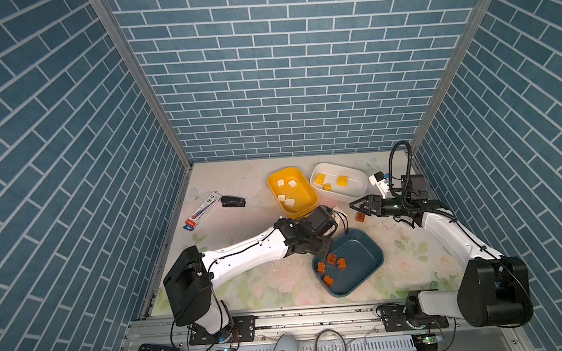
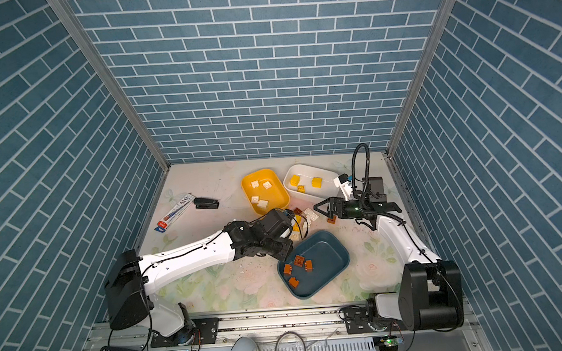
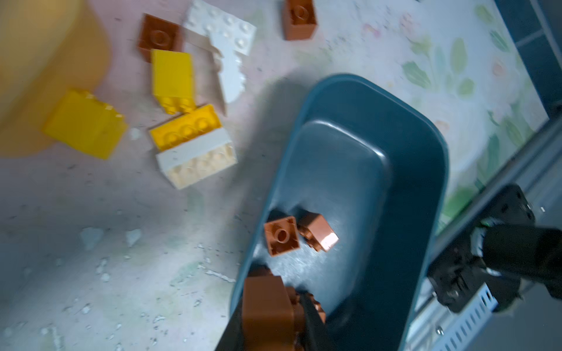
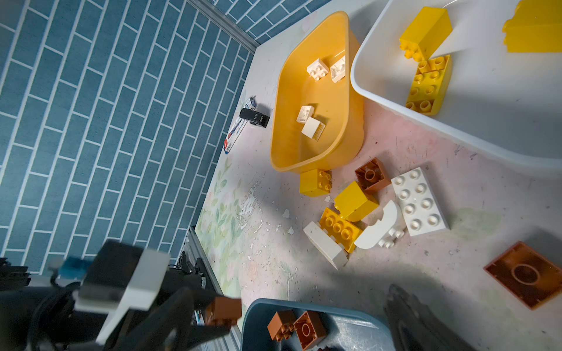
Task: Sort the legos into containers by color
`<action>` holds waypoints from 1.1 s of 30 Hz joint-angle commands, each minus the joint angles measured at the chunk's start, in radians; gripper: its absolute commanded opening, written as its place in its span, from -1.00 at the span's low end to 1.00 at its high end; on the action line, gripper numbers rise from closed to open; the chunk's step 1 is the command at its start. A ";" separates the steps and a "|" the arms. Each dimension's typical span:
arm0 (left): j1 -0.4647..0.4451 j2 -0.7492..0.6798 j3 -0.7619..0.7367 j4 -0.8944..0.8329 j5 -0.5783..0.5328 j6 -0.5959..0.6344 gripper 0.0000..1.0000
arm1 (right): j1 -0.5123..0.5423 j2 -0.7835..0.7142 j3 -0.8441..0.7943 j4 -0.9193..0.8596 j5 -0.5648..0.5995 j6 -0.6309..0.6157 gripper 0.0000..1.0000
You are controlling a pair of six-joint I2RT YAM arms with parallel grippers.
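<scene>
Legos (image 1: pixel 289 202) binned: four white, three yellow; left gripper (image 3: pixel 270 328) grips one brown lego (image 3: pixel 266 297), right gripper (image 1: pixel 355 207) wide.

Legos (image 4: pixel 419 202): smooth glossy plastic. Teal tub (image 3: pixel 343 170): glossy plastic, scuffed inside. Desk (image 4: pixel 273 243): matt floral covering, flaking. Front rail (image 1: pixel 315 314): bare metal.

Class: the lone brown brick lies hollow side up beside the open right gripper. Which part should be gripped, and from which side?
Grip the brown brick across two opposite outer walls, coming down from above. It lies flat, cavity up, apart from other bricks, so its parallel walls stand free. The right gripper, jaws open, is nearest.
</scene>
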State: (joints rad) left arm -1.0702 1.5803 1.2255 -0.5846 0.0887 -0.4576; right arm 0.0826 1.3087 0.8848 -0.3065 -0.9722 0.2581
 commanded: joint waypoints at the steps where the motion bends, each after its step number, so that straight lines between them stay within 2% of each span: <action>1: -0.040 0.022 -0.015 0.031 0.099 0.069 -0.53 | -0.004 -0.012 0.006 -0.009 -0.002 -0.011 0.97; 6: -0.068 0.103 -0.019 0.098 0.115 0.078 -0.48 | -0.003 -0.020 -0.002 -0.024 0.001 -0.016 0.97; 8: -0.068 0.125 -0.011 0.103 0.117 0.075 -0.35 | -0.004 -0.027 -0.006 -0.031 0.005 -0.020 0.97; 13: -0.067 0.118 0.001 0.060 0.111 0.083 0.16 | -0.003 -0.048 -0.006 -0.063 0.016 -0.033 0.97; 17: -0.054 0.089 0.036 -0.017 0.106 0.120 0.30 | -0.003 -0.054 -0.005 -0.066 0.019 -0.031 0.97; 23: 0.015 0.057 0.088 -0.133 0.074 0.199 0.39 | -0.003 -0.035 0.010 -0.056 0.017 -0.027 0.97; 33: 0.190 0.076 0.141 -0.109 -0.027 0.141 0.39 | -0.004 -0.012 0.029 -0.032 0.016 -0.021 0.97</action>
State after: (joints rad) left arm -0.9180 1.6436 1.3376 -0.6910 0.1181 -0.2962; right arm 0.0822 1.2896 0.8871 -0.3496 -0.9577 0.2565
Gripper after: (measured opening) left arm 0.694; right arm 0.985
